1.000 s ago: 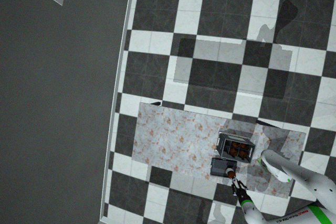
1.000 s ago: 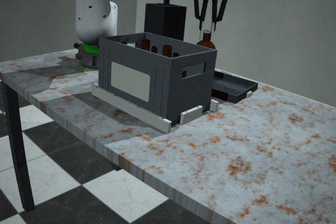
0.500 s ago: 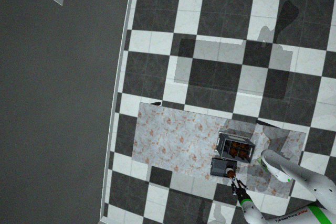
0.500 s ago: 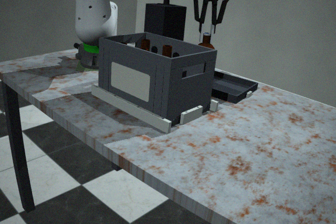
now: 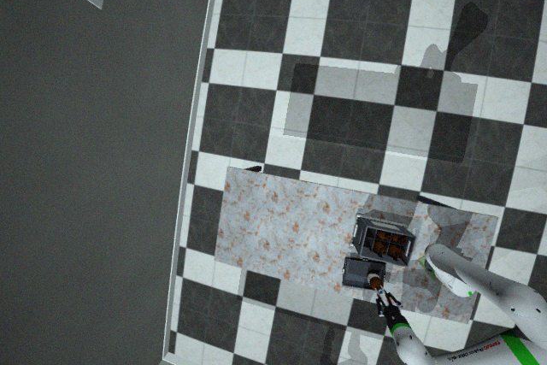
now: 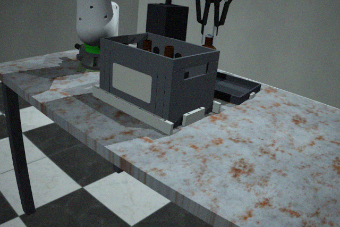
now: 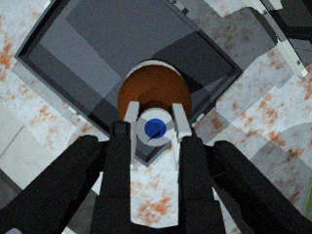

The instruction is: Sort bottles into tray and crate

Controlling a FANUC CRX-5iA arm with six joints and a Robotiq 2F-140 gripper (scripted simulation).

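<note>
My gripper [image 5: 380,292] [image 6: 209,35] [image 7: 155,117] is shut on the neck of a brown bottle [image 5: 375,282] [image 6: 209,43] [image 7: 155,92] with a blue cap and holds it upright. The bottle hangs over the near corner of the dark grey tray [image 5: 355,270] [image 6: 236,87] [image 7: 97,33]. Its lower part is hidden behind the crate, so I cannot tell if it touches the tray. The grey crate [image 5: 362,230] [image 6: 189,92] stands beside the tray. It holds open brown bottles [image 5: 388,244] [image 6: 168,50] standing upright.
White stop blocks [image 6: 132,109] [image 6: 193,115] lie against the crate's foot on the marbled table [image 6: 274,142]. The arm's base [image 6: 93,13] stands behind the crate, and a dark box [image 6: 167,19] stands at the back. The tray lies close to the table's edge.
</note>
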